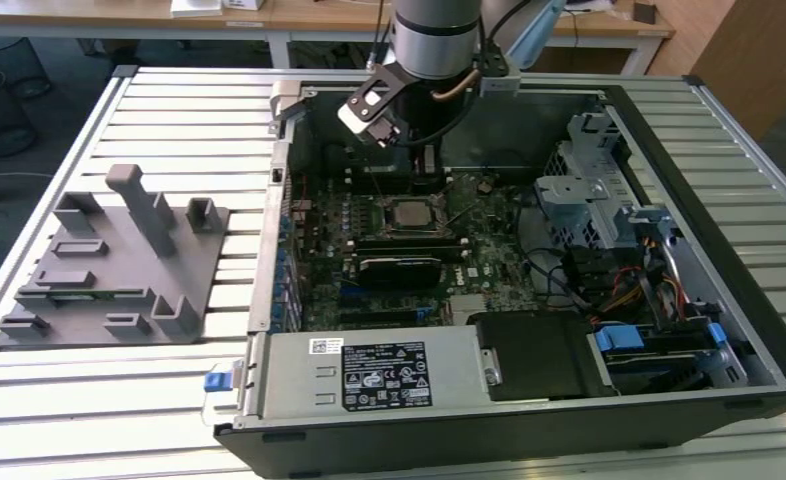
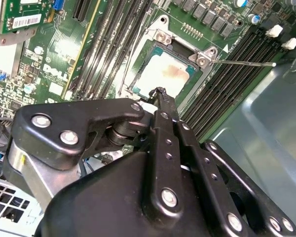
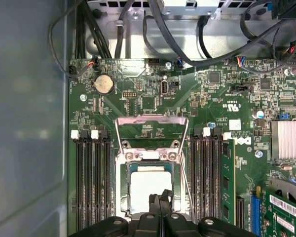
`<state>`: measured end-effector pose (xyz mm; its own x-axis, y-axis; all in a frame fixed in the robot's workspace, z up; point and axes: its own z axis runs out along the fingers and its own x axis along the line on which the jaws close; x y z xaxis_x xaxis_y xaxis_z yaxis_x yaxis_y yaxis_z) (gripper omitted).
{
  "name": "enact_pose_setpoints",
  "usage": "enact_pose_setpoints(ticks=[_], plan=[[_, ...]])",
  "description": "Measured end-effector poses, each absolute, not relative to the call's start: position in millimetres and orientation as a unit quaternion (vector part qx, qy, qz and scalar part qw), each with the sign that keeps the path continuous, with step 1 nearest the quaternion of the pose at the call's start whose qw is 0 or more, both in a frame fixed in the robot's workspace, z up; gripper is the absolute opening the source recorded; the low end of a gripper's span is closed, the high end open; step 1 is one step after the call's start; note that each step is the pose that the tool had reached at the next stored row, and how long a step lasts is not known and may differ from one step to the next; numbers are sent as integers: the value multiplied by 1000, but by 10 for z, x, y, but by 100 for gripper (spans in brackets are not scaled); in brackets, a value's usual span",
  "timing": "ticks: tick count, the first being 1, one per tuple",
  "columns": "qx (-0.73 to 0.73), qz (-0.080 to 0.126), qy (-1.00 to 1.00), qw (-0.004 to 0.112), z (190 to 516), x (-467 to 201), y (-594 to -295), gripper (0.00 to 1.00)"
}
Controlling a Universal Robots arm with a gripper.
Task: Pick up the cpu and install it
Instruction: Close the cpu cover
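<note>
The cpu point(image 1: 407, 213) lies flat in the motherboard socket, its silvery top showing in both wrist views point(image 2: 166, 74) point(image 3: 147, 181). The socket's metal load plate point(image 3: 151, 129) stands flipped open behind it, and the thin latch lever point(image 2: 242, 62) sticks out to the side. My gripper point(image 1: 428, 168) hangs inside the open computer case just above the socket's edge. Its two black fingers are pressed together with nothing between them, the tips point(image 2: 161, 92) point(image 3: 160, 197) over the rim of the cpu.
A grey plastic fixture tray point(image 1: 113, 270) sits on the slatted table at the exterior view's left. Memory slots point(image 3: 91, 182) flank the socket. A power supply point(image 1: 380, 375), drive cage point(image 1: 593, 190) and cables point(image 1: 620, 290) crowd the case.
</note>
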<state>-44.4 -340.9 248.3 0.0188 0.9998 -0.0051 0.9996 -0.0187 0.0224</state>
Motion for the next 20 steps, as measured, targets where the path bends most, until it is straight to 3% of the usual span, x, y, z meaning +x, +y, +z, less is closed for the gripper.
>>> enact_pose_setpoints(ticks=[20], plan=[[714, 6, 700, 10, 2690, -425, -3408, 11]])
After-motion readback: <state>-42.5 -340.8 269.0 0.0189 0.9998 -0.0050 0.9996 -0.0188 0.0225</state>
